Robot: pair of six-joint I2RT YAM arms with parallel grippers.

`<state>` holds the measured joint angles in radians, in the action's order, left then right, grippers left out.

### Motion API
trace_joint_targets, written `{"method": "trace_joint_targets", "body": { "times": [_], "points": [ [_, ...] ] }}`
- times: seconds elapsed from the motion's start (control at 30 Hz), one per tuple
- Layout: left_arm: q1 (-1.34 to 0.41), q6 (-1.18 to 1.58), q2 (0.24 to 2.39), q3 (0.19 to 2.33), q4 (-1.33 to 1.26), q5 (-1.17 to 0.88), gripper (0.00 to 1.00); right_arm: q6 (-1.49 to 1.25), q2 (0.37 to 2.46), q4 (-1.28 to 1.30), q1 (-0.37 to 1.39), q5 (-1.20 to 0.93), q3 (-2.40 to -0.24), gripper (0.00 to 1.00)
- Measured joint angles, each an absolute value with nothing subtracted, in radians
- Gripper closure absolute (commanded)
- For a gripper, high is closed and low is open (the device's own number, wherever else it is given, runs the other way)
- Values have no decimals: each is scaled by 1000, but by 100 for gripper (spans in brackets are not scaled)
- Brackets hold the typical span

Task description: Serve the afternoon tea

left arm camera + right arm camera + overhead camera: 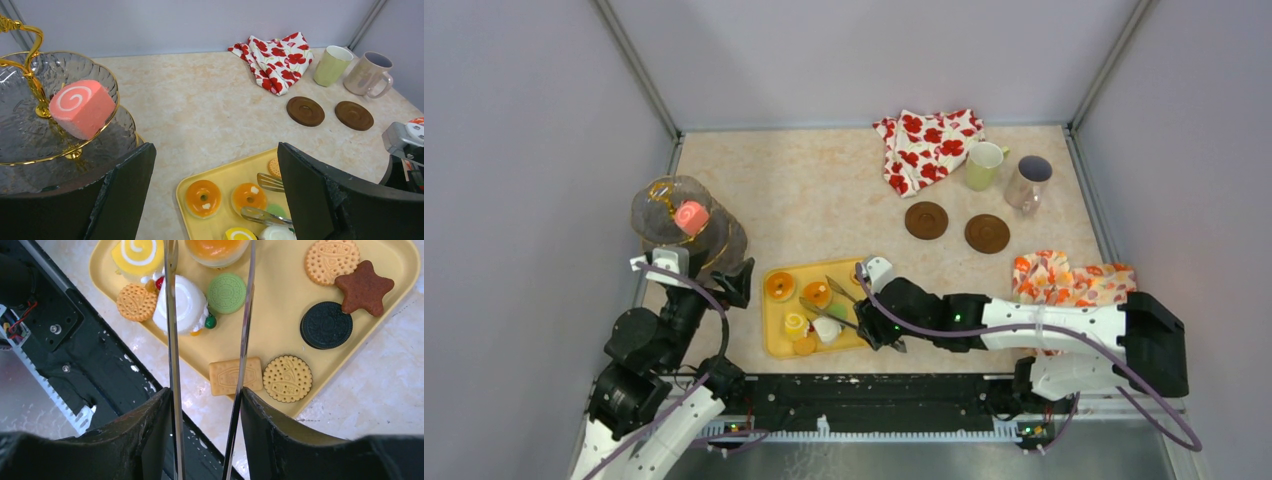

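Note:
My right gripper is shut on the long metal tongs. Their two tips stand either side of an orange tart on the yellow tray; I cannot tell whether they touch it. The tray also holds a second orange tart, a yellow swirl roll, a white cream cake and several biscuits. A pink swirl roll lies on the top tier of the glass stand. My left gripper is open and empty between stand and tray.
A pale-yellow mug and a greyish mug stand at the back right beside a red-flowered cloth. Two brown coasters lie in front of them. An orange-flowered cloth lies at the right edge.

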<state>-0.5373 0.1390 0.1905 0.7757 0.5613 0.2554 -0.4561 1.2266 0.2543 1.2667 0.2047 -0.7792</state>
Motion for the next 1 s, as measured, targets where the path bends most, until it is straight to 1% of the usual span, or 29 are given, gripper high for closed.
{"method": "trace_joint_targets", "body": {
  "times": [0.3,0.5,0.67,1.0],
  "points": [
    [-537,139,192,786,561,256,1,-446,1254,255,1267,223,-779,46],
    [-537,135,213,795,561,255,1,-437,1288,254,1267,216,-780,47],
    [-537,131,226,812,561,253,1,-429,1314,253,1267,211,-780,50],
    [-537,130,248,881,561,252,1,-427,1337,258,1267,212,-804,50]
  ]
}}
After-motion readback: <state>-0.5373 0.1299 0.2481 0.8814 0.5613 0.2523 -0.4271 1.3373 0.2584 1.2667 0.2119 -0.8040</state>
